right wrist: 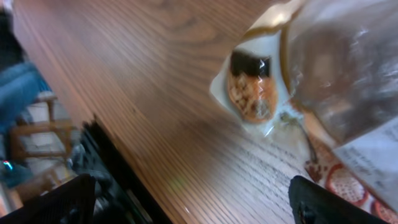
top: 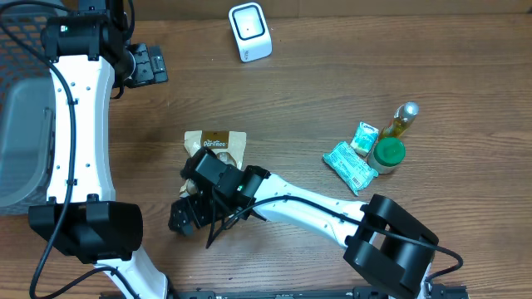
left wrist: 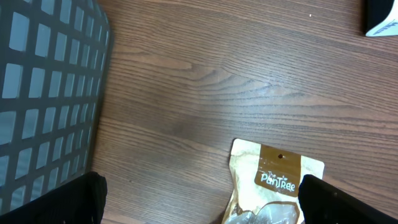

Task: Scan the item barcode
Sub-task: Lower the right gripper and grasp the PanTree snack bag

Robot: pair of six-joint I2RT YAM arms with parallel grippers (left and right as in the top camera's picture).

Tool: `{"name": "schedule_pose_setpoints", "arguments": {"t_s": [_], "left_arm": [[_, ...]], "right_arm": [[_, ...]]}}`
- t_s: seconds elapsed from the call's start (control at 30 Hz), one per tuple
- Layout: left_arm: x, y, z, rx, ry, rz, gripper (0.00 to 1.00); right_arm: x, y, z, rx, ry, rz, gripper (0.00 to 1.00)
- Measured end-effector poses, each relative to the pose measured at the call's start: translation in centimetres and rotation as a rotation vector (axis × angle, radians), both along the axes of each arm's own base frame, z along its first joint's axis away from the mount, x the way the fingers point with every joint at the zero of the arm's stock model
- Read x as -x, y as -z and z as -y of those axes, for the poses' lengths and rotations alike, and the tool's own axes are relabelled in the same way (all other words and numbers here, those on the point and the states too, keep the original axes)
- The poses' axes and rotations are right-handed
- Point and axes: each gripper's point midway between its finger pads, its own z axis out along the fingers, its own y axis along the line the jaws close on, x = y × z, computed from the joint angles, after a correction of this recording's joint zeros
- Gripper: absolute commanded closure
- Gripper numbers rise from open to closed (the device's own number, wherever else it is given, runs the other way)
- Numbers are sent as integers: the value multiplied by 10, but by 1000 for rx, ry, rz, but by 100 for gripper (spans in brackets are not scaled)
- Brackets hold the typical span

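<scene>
The item is a tan snack pouch point(top: 216, 144) printed "The Pantree", lying flat at the table's middle; no barcode shows on it. The white scanner point(top: 249, 31) stands at the far edge. My right gripper point(top: 184, 216) hovers open over the pouch's near end and hides it. In the right wrist view the pouch point(right wrist: 323, 74) fills the upper right, while the gripper point(right wrist: 193, 193) has only bare wood between its fingers. My left gripper point(top: 153, 64) hangs open at the far left. Its wrist view shows the pouch point(left wrist: 277, 177) by the right finger point(left wrist: 348, 202); the gripper point(left wrist: 202, 194) holds nothing.
A grey mesh basket point(top: 21, 124) fills the left edge, also seen as the basket point(left wrist: 43, 93) in the left wrist view. At the right lie two green packets point(top: 351, 164) and a green-capped jar point(top: 387, 154) with a small oil bottle point(top: 402, 120).
</scene>
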Motion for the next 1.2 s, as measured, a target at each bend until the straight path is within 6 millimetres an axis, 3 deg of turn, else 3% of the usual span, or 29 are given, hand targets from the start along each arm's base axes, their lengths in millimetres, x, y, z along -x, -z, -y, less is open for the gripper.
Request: {"name": "schedule_pose_setpoints", "arguments": {"t_s": [0.1,0.3,0.5,0.57,0.7,0.87,1.0,1.2], "left_arm": [[0,0,0,0,0,0,0],[0,0,0,0,0,0,0],[0,0,0,0,0,0,0],[0,0,0,0,0,0,0],[0,0,0,0,0,0,1],[0,0,0,0,0,0,0],[0,0,0,0,0,0,0],[0,0,0,0,0,0,1]], "right_arm": [[-14,-8,8,47,-24,95,0],[-98,-62,18,34,68,477,0],[-151,-69,30,65,82,685,0],[-165,-59,30,82,67,732,0],[-186,-21,31,129,47,748,0],[-207,16,53,199,74,704,0],[-215,24,69,212,116,650,0],[-204,23,58,84,71,540,0]]}}
